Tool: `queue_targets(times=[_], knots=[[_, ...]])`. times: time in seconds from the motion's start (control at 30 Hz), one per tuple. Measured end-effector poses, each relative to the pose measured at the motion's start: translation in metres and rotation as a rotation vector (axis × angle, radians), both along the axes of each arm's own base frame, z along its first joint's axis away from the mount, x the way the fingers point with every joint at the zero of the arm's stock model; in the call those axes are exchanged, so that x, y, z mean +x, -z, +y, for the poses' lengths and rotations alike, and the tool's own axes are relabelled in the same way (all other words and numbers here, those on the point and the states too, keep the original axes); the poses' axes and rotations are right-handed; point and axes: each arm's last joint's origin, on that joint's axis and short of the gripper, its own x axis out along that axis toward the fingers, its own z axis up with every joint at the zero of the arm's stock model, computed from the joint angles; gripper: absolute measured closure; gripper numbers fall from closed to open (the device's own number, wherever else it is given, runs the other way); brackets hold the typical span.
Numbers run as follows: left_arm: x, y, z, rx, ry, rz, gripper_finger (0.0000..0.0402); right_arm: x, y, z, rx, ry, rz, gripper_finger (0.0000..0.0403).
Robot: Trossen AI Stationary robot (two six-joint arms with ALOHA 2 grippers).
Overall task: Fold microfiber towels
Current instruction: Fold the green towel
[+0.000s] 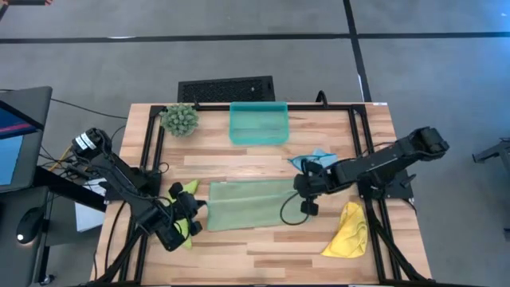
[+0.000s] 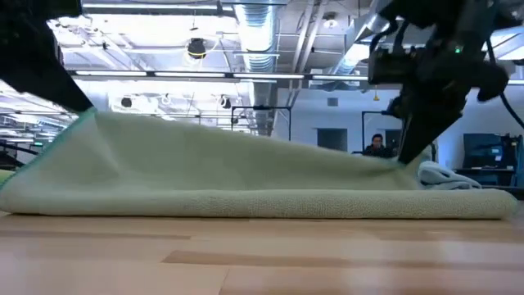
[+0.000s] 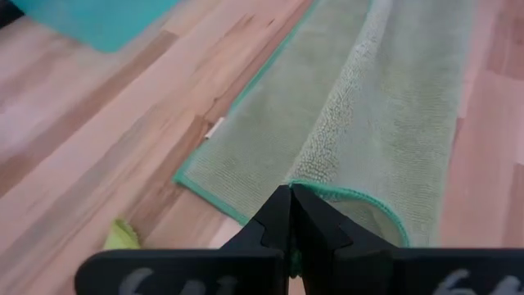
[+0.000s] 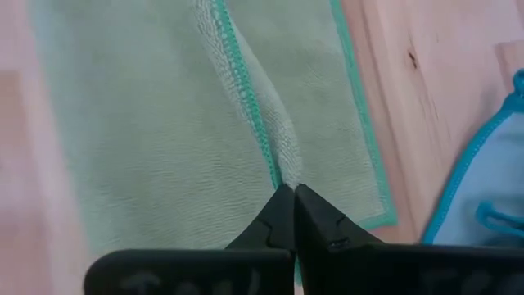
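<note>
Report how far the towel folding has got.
Done: none looks finished. In hand: the left gripper and right gripper each pinch an edge of the pale sage green towel, mid-fold. Left: the lime green towel, light blue towel and yellow towel lie crumpled.

Towels, four: one pale sage green towel (image 1: 249, 203) at centre frame, one lime green towel (image 1: 187, 209) at lower left, one light blue towel (image 1: 312, 159) right of centre, one yellow towel (image 1: 349, 229) at lower right. Teal tray (image 1: 259, 123), one, upper centre; plant ball (image 1: 180, 119), one, upper left. Arms, two, each with one end effector.
</note>
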Motion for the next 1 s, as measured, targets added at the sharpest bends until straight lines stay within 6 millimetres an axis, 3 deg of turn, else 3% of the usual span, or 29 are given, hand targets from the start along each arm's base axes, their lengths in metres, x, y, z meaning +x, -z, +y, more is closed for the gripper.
queue_targets(times=[0.17,0.27,0.43,0.53,0.63,0.73,0.87,1.0], knots=[[0.001,0.002,-0.001,-0.002,0.011,-0.019,0.0401,0.001,0.005,-0.001,-0.009,-0.006,0.027,0.0388],[0.007,-0.007,-0.008,0.029,0.068,-0.048,0.0401,-0.005,-0.001,0.008,0.046,-0.054,0.033,0.0388],[0.016,-0.045,-0.035,-0.016,0.237,-0.066,0.0401,-0.021,-0.032,0.050,0.348,-0.327,0.002,0.0386],[0.016,-0.069,-0.050,0.001,0.317,-0.108,0.0401,-0.032,-0.053,0.074,0.401,-0.472,-0.074,0.0388],[0.012,-0.086,-0.058,0.098,0.341,-0.170,0.0401,-0.039,-0.076,0.086,0.278,-0.505,-0.239,0.0388],[0.008,-0.094,-0.057,0.239,0.271,-0.245,0.0401,-0.046,-0.092,0.085,0.021,-0.373,-0.396,0.0388],[0.007,-0.095,-0.044,0.452,0.137,-0.306,0.0401,-0.051,-0.105,0.067,-0.270,-0.172,-0.507,0.0390],[0.014,-0.093,-0.019,0.610,0.005,-0.314,0.0401,-0.045,-0.110,0.039,-0.421,-0.001,-0.518,0.0390]])
